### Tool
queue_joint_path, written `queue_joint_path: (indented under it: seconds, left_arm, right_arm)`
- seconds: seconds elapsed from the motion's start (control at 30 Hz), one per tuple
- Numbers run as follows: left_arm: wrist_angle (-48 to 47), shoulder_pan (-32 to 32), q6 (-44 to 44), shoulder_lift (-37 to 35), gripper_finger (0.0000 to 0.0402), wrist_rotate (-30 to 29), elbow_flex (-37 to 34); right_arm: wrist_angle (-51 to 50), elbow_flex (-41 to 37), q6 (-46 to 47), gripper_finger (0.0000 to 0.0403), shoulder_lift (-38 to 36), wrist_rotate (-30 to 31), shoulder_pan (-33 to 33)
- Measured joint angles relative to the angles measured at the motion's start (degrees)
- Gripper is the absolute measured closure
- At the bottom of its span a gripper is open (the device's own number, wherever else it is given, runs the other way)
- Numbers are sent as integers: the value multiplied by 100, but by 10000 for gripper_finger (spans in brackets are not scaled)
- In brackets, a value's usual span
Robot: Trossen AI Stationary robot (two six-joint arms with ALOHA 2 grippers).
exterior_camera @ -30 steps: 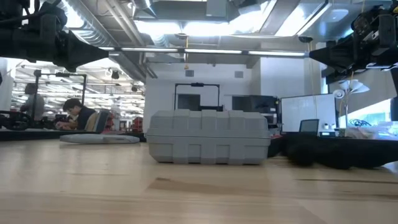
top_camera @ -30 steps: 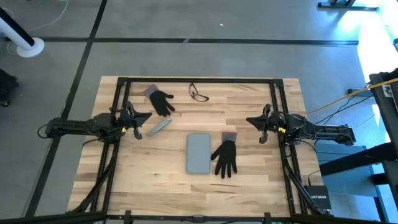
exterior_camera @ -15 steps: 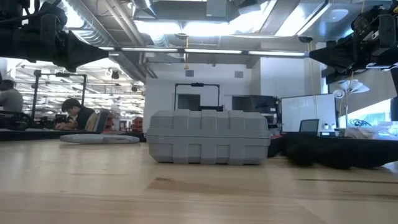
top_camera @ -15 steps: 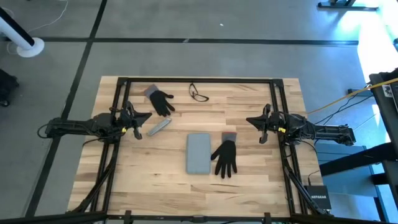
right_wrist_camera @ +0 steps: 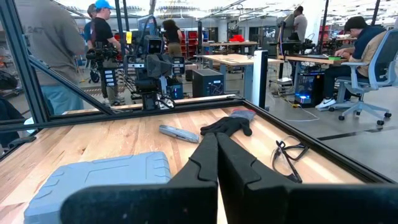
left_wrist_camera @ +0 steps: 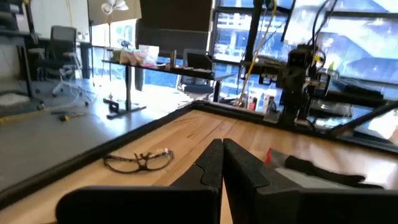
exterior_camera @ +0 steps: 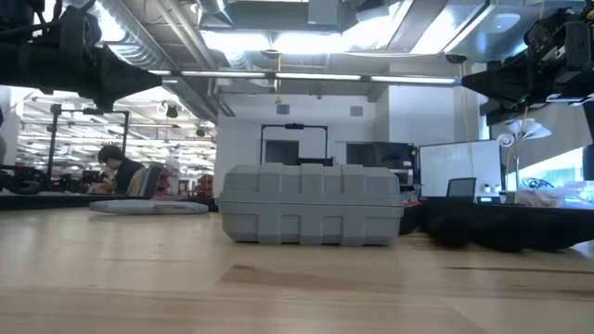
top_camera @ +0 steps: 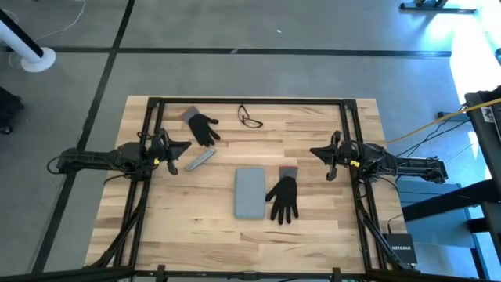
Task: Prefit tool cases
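The blue-grey tool case (top_camera: 250, 193) lies flat and closed on the wooden table, a little near of the middle; the low view shows its ribbed end (exterior_camera: 311, 205), and the right wrist view shows its lid (right_wrist_camera: 99, 177). My left gripper (top_camera: 188, 146) hovers at the table's left side, level, shut and holding nothing; its fingers meet in the left wrist view (left_wrist_camera: 222, 146). My right gripper (top_camera: 311, 151) hovers at the right side, level, also shut on nothing (right_wrist_camera: 217, 138). Both are well clear of the case.
One black glove (top_camera: 284, 196) lies right beside the case, another (top_camera: 202, 126) at the far left. A small grey bar (top_camera: 200, 160) lies near my left gripper, and glasses (top_camera: 250, 118) by the far edge. A black frame (top_camera: 250, 101) rims the table. People are in the room beyond.
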Motion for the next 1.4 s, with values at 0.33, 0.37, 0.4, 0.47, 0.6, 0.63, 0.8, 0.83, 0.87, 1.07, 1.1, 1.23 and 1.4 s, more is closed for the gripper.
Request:
queue_joint_path:
  seconds: [0.33, 0.37, 0.4, 0.47, 0.6, 0.63, 0.8, 0.83, 0.87, 1.07, 1.1, 1.23, 1.4]
  left_arm:
    - [815, 178, -689, 449, 399, 649, 672]
    - [526, 209, -761, 656, 400, 666, 952]
    - [219, 243, -790, 921, 400, 711, 1256]
    - [-408, 324, -839, 1585, 400, 931, 1964]
    - [-1875, 529, -1256, 2972, 400, 1835, 3270]
    - [-2148, 579, -1390, 3278, 400, 2124, 3510]
    - [-1970, 706, -1905, 4198, 400, 3230, 3910]
    - [-1884, 721, -2091, 4332, 400, 3270, 3910]
    - [-1835, 745, -2278, 4466, 400, 3282, 3910]
    - [-1515, 866, -3939, 5111, 400, 3262, 3906]
    - [-1334, 864, -4017, 5187, 400, 3262, 3906]
    - [-549, 863, -4386, 5408, 400, 2954, 3910]
    - [-941, 933, -4384, 5567, 401, 2445, 4133]
  right_arm:
    - [0, -2, 1, 402, 0, -1, 1]
    - [2, -2, 1, 402, 0, 1, 1]
    - [1, -1, 1, 402, 0, 1, 0]
    - [0, -2, -1, 402, -2, 1, 1]
    - [2, -2, 0, 402, 0, 1, 0]
    - [2, -2, 1, 402, -2, 1, 1]
    - [2, -1, 0, 402, -2, 1, 1]
    - [2, -2, -1, 402, -2, 1, -1]
    - [2, 0, -1, 402, -2, 1, 1]
    - [117, -1, 1, 402, 0, 61, 1]
    - [168, -1, 7, 402, -1, 71, 0]
    - [1214, -2, 1068, 402, 1, -139, 1]
    - [2892, 242, 1991, 402, 229, 837, -1]
